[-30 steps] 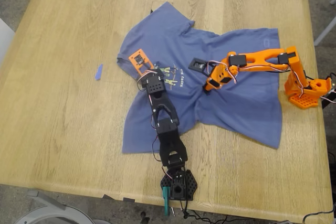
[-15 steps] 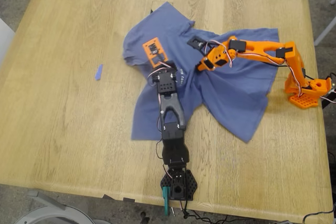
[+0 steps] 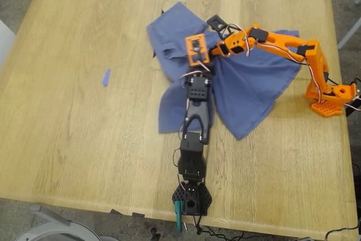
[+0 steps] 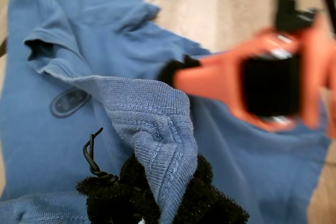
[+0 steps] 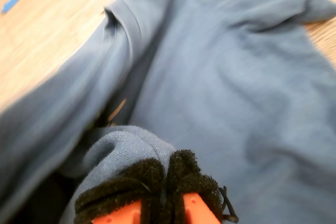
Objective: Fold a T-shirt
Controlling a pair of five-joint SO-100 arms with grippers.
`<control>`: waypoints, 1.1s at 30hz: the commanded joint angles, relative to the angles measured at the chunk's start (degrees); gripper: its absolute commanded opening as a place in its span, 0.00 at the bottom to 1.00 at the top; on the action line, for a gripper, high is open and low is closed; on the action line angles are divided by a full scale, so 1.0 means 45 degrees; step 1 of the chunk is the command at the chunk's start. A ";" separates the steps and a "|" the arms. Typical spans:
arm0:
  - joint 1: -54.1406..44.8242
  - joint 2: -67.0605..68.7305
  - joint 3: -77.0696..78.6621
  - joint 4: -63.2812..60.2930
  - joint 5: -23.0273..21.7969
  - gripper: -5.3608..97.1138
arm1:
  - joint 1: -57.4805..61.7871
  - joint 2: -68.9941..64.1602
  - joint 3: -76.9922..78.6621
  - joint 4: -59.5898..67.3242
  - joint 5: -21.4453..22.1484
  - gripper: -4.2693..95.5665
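The slate-blue cotton T-shirt lies bunched mid-table, drawn farther toward the table's far edge than half a second ago, its chest lettering now hidden. My first gripper and my second gripper each pinch a fabric fold.

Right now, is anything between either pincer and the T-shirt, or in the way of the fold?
Nothing visible. My first pincer is shut on a ribbed edge of the T-shirt, and my second pincer is shut on a bunched fold. The only other item, a blue scrap, lies apart toward the exterior view's left.
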State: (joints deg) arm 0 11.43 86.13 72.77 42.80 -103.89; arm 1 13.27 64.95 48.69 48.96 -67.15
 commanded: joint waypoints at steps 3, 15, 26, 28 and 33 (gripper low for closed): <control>0.1816 0.2676 -0.1504 -0.1113 0.0156 0.05 | 0.0840 0.0059 -0.0801 -0.0547 -0.0020 0.05; 0.4785 0.2598 0.0332 -0.2695 0.0117 0.05 | 0.2266 -0.0547 0.0117 -0.2402 0.0020 0.05; 0.5371 0.0840 0.4570 -0.6504 -0.0078 0.05 | 0.2441 -0.0488 0.1035 -0.2969 0.0117 0.05; 0.5137 0.0020 0.4551 -0.7090 -0.0078 0.05 | 0.2441 -0.0410 0.1191 -0.2949 0.0117 0.05; 0.4687 -0.2148 0.2930 -0.7930 -0.0098 0.05 | 0.2441 -0.0273 0.1602 -0.3008 0.0117 0.05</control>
State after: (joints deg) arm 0 33.31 76.99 92.99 10.20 -103.97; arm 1 23.73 61.61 55.99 36.56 -66.45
